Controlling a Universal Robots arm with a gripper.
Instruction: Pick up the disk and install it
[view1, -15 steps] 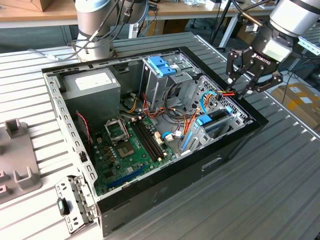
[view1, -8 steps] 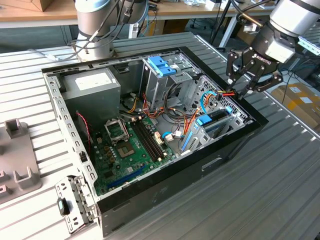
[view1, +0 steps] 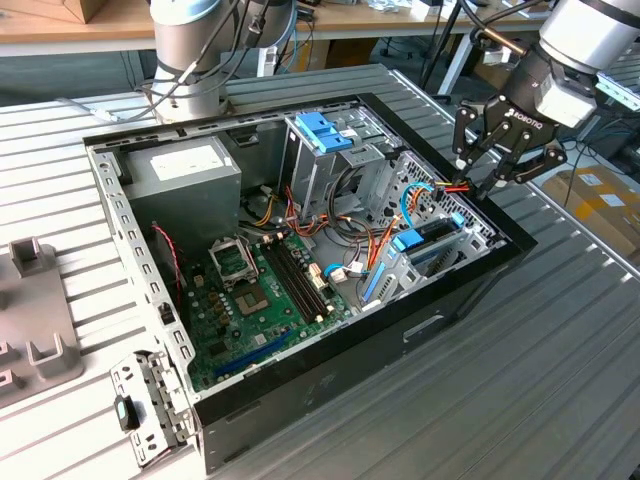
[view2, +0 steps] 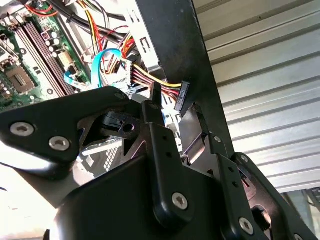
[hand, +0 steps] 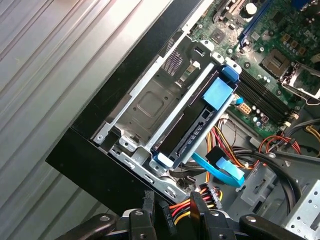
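Hand (view1: 497, 165) spread wide, empty, above case edge; disk (view1: 428, 243) seated below, apart.

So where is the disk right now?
In the exterior view the disk sits in the metal bay at the computer case's right end, beside the motherboard, just below the hand.

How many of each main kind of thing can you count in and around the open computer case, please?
computer case: 1
disk in blue rails: 1
drive cage with blue handle: 1
power supply: 1
motherboard: 1
gripper: 1
Total: 6
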